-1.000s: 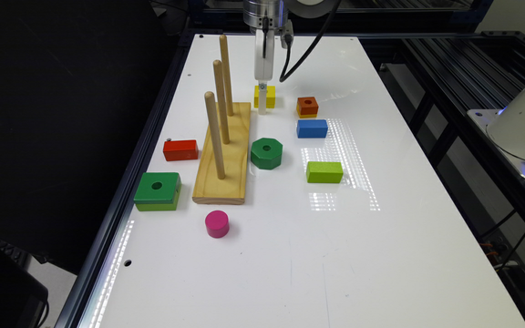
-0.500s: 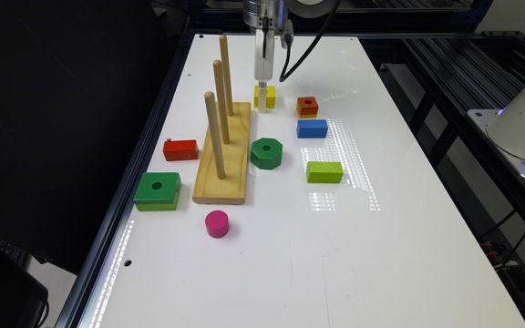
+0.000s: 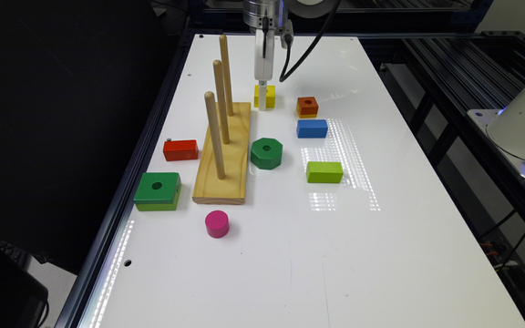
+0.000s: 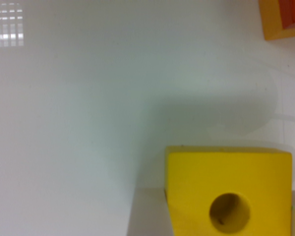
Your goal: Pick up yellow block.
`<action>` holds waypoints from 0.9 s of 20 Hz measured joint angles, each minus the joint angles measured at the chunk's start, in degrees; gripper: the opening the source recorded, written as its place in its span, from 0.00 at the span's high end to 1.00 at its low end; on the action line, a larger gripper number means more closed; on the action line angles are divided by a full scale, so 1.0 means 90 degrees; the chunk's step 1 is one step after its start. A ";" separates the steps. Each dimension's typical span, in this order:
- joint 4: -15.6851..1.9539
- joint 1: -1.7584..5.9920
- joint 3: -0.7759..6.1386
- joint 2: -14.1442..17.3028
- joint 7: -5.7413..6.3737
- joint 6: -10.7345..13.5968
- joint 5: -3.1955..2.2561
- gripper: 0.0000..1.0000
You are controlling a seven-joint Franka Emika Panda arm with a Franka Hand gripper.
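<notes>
At the far end of the white bench (image 3: 290, 255), beside the wooden peg board (image 3: 226, 155), the end effector (image 3: 263, 96) stands lowered around the small yellow wooden block with a round hole (image 4: 229, 194), its fingers flanking it, grip not discernible.

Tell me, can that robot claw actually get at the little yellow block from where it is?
Probably yes. The gripper is already down at the yellow block, and nothing stands between them; the wooden pegs and orange-topped cube sit off to either side.
</notes>
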State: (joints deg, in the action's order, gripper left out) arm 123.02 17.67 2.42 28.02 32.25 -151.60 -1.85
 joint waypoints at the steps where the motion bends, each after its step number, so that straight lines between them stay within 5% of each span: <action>1: 0.0000 0.0000 0.0000 0.0000 0.0000 0.0000 0.0000 0.00; 15: 0.0000 0.0000 0.0000 0.0000 0.0000 0.0000 0.0000 0.00; 16: 0.0000 0.0000 0.0000 0.0000 0.0000 0.0000 0.0000 1.00; 18: 0.0000 0.0000 0.0000 0.0000 0.0000 0.0000 0.0000 1.00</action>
State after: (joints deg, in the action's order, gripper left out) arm 123.02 17.66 2.42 28.02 32.25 -151.60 -1.85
